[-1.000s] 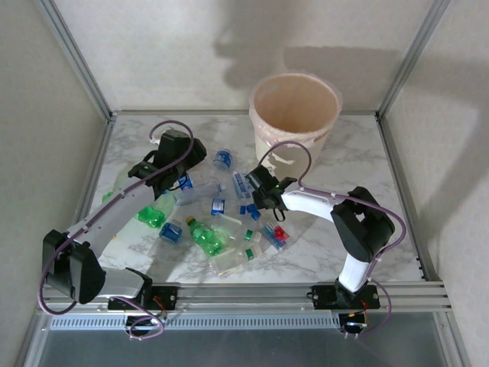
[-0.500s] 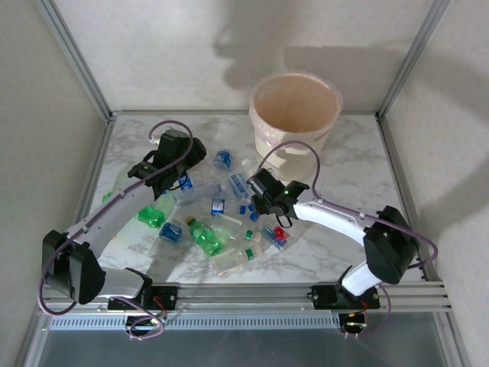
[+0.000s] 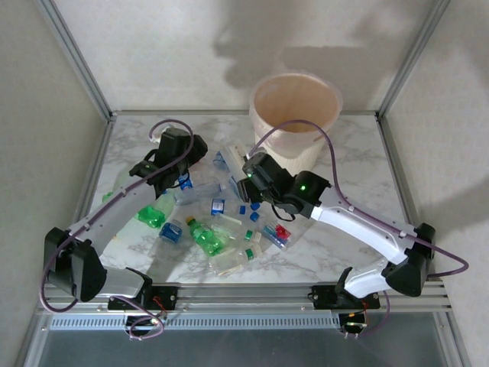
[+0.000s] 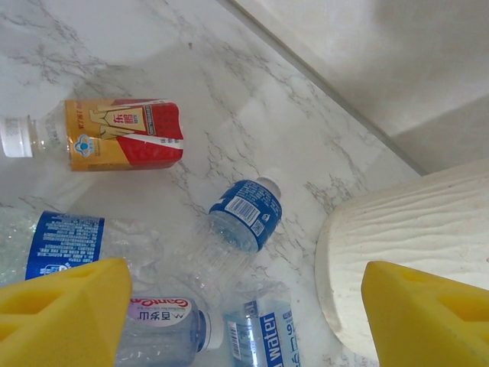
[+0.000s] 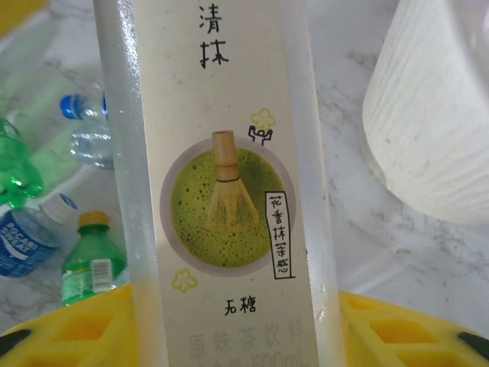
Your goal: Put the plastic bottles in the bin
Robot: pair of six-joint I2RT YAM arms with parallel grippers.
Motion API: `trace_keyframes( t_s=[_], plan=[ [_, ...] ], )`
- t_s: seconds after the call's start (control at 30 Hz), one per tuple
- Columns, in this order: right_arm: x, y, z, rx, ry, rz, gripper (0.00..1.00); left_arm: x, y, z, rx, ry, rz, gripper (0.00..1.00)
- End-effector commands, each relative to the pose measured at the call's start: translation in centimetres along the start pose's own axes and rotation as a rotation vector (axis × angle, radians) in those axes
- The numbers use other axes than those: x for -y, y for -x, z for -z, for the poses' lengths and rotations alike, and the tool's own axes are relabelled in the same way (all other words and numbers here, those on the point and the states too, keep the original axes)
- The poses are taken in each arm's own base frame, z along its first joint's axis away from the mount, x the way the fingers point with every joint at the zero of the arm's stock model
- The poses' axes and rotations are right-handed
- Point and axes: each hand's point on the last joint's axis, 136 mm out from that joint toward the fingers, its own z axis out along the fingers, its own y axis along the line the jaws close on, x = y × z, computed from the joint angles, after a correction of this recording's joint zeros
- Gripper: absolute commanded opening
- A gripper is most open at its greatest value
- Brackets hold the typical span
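Your right gripper is clamped on a tall, clear, flat-sided bottle with a pale matcha label. Its yellow gridded pads press on both sides, just beside the ribbed cream wall of the bin. Your left gripper stands wide, its two yellow foam pads apart above five crushed bottles on the marbled worktop: one red-and-orange labelled, three blue-labelled and one pink-labelled, two of the blue-labelled ones near the bin's foot.
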Motion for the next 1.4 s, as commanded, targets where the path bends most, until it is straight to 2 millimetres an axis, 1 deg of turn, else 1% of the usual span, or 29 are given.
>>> trace_keyframes(
  t_s=[0.0,0.1,0.2,0.37,0.47,0.57,0.63,0.67,0.7,0.77,0.87,0.97,1.03,1.1,1.2,1.37],
  plan=[
    [0.7,3.2,3.3,0.089,-0.027,0.018,0.35,1.6,0.8,-0.2,0.006,-0.037,0.02,0.79],
    [1.0,6.2,5.5,0.175,-0.045,0.003,0.36,2.1,1.1,-0.3,0.006,-0.037,0.013,0.79],
    [1.6,9.3,6.9,0.246,-0.074,-0.005,0.37,2.6,1.3,-0.3,0.008,-0.043,-0.003,0.79],
    [4.4,14.8,8.8,0.342,-0.111,-0.061,0.36,3.1,1.7,-0.2,0.01,-0.048,-0.028,0.79],
    [6.2,17.1,8.9,0.374,-0.128,-0.101,0.37,3.2,2.1,0.1,0.025,-0.053,-0.026,0.79],
    [8.5,18.6,8.2,0.378,-0.144,-0.158,0.37,3.5,1.7,-0.4,0.008,-0.067,-0.019,0.79],
    [10.3,19.1,7.4,0.367,-0.164,-0.199,0.37,4.1,1.4,-0.7,-0.013,-0.077,-0.033,0.78],
    [11.7,19.3,7.0,0.358,-0.186,-0.228,0.36,4.3,1.5,-0.7,-0.015,-0.079,-0.042,0.78],
    [12.4,19.3,6.4,0.346,-0.195,-0.246,0.36,4.6,1.6,-0.6,-0.014,-0.082,-0.05,0.78],
    [13.7,19.3,5.3,0.32,-0.199,-0.277,0.36,5.0,1.9,-0.3,-0.005,-0.092,-0.062,0.78],
    [15.2,19.0,3.9,0.284,-0.223,-0.298,0.36,4.7,2.0,0.0,0.008,-0.089,-0.063,0.78],
    [16.5,18.6,3.0,0.262,-0.242,-0.319,0.36,4.5,1.4,-0.4,-0.007,-0.09,-0.058,0.78],
    [17.1,18.3,2.3,0.247,-0.248,-0.328,0.36,4.6,1.3,-0.5,-0.017,-0.092,-0.062,0.78],
    [17.5,17.9,1.6,0.232,-0.251,-0.331,0.36,4.9,1.6,-0.1,-0.01,-0.094,-0.067,0.78],
    [17.7,17.2,0.4,0.209,-0.258,-0.327,0.36,4.7,2.1,0.5,0.011,-0.088,-0.073,0.78],
    [18.3,16.8,-0.7,0.198,-0.274,-0.321,0.36,4.2,1.6,0.3,-0.01,-0.076,-0.07,0.78]
  ],
)
